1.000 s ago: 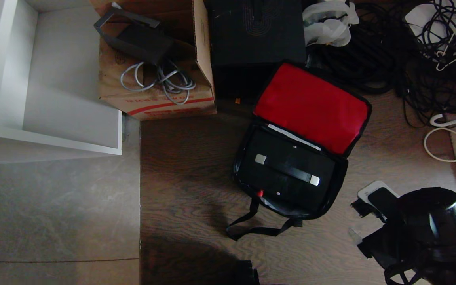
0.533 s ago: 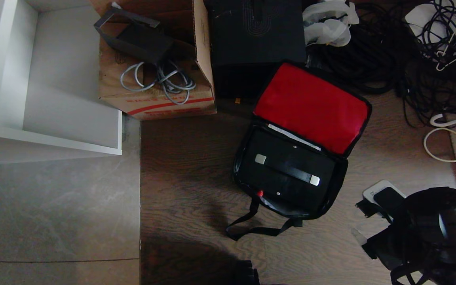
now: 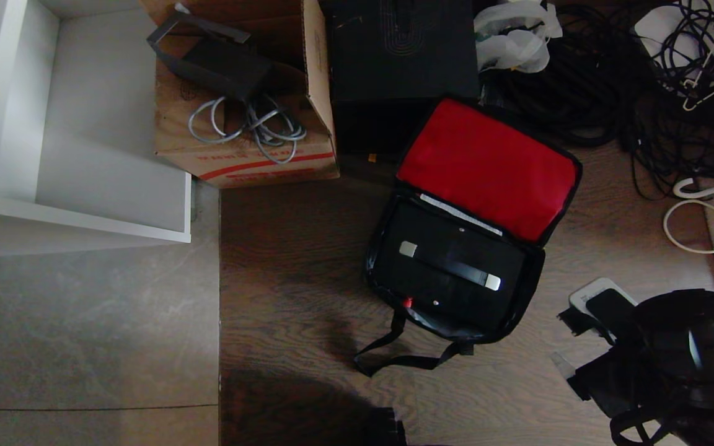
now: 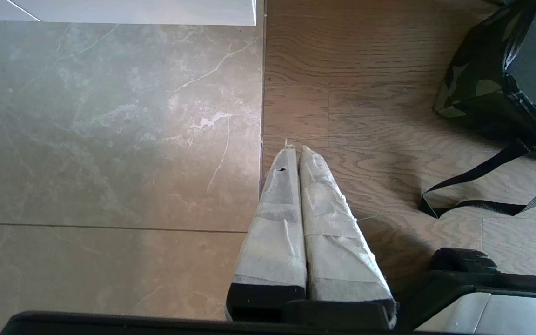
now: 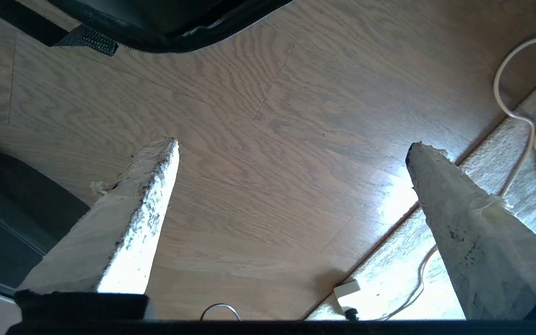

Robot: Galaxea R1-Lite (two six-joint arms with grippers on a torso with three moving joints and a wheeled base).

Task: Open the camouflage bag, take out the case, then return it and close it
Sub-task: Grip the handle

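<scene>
The camouflage bag (image 3: 521, 291) lies open on the wood floor, its red-lined lid (image 3: 487, 164) folded back. The black case (image 3: 450, 272) sits inside it, with the handle and silver end brackets facing up. My right gripper (image 5: 291, 151) hangs open and empty over bare floor to the right of the bag, whose black edge (image 5: 165, 32) shows just ahead of it. My right arm (image 3: 679, 353) is at the lower right of the head view. My left gripper (image 4: 296, 148) is shut and empty, parked left of the bag (image 4: 470, 79), over the seam between tile and wood.
The bag's black strap (image 3: 406, 359) loops on the floor in front of it. A cardboard box (image 3: 245, 142) and a taller black box (image 3: 400, 56) stand behind, with tangled cables (image 3: 673, 93) at the right. A white shelf (image 3: 84, 155) is at the left, and a carpet edge with a white cord (image 5: 514, 111) is beside my right gripper.
My right arm has edged slightly to the right, away from the bag. The bag, the case and the left gripper have not moved.
</scene>
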